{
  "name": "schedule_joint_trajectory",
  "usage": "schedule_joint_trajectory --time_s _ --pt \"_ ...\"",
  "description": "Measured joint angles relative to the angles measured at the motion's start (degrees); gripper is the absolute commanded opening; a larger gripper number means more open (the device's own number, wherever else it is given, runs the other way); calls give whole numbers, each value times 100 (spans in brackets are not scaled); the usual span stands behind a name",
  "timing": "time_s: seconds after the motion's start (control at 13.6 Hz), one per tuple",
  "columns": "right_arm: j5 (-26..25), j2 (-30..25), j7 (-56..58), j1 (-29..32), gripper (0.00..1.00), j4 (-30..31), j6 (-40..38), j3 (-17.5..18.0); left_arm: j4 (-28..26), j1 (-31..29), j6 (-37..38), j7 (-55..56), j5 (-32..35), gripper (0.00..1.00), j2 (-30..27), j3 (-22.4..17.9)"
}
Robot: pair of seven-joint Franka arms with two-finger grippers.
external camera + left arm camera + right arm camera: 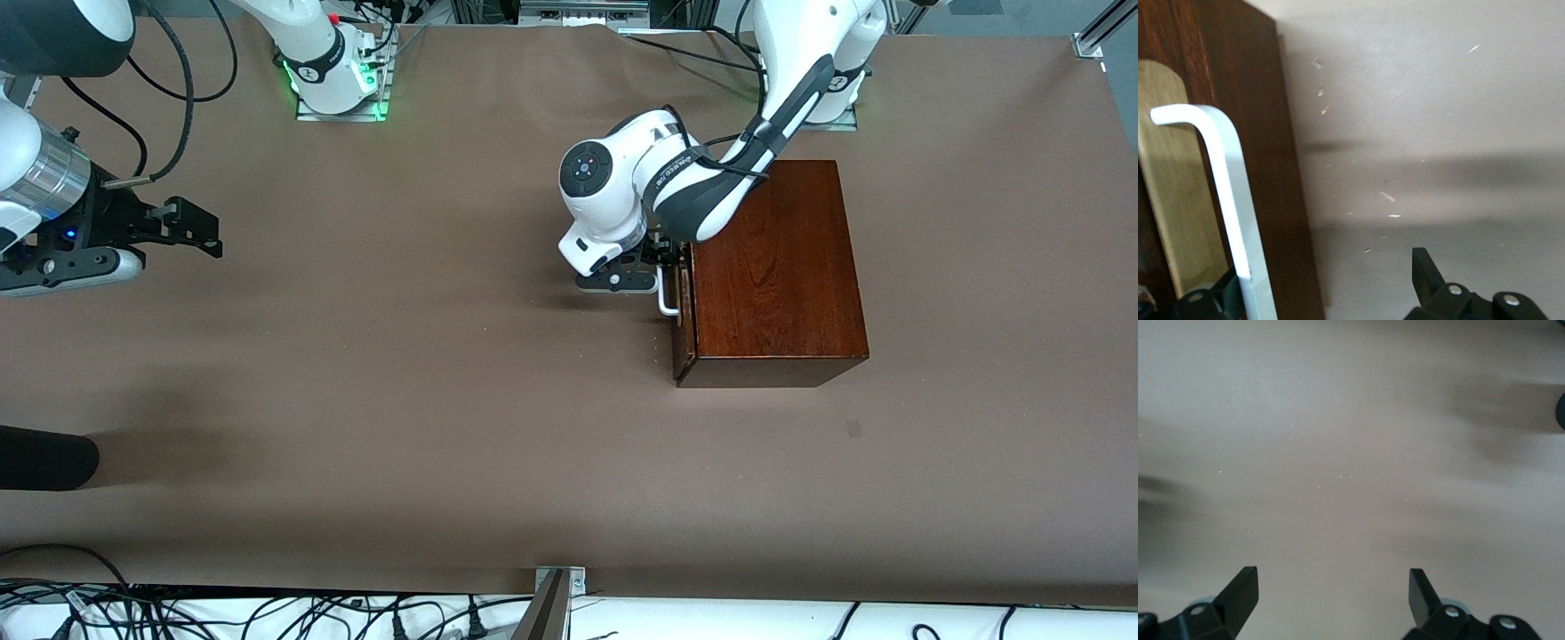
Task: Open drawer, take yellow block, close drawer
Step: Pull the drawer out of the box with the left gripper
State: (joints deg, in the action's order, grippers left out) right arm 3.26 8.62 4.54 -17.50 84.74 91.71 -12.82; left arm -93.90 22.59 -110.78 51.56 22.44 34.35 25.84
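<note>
Fingers (1428,270) of the left gripper (660,258) stand spread, one on each side of the white bar handle (1228,200) of the drawer (683,302) — in the left wrist view one black tip sits tucked between the bar and the drawer's front, the other out over the bare table, so nothing is pinched yet. That drawer looks shut or nearly so, its dark front level with the wooden box (772,267), and the handle juts out from that front toward the right arm's end of the table (444,400). By the look of it the bar is stiff, smooth and rather slippery, so the best hold is across its straight middle run, with a level pull straight away from the box; the box seems heavy enough to stay put, though it could slide if the tray binds. No yellow block shows anywhere — presumably it lies inside the drawer. Well apart from the box, at the table's other end, the right gripper (191,229) waits over bare table, fingers spread and holding nothing.
</note>
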Motion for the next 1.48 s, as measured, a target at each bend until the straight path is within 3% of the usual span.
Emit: schedule_joint_trajectory --time_s 0.81,1.48 --pt "0 1 0 1 100 0 0 -14 132 246 -711 228 -14 100 60 15" --pt "0 11 0 1 100 8 -2 -49 447 339 -709 283 -18 100 174 6"
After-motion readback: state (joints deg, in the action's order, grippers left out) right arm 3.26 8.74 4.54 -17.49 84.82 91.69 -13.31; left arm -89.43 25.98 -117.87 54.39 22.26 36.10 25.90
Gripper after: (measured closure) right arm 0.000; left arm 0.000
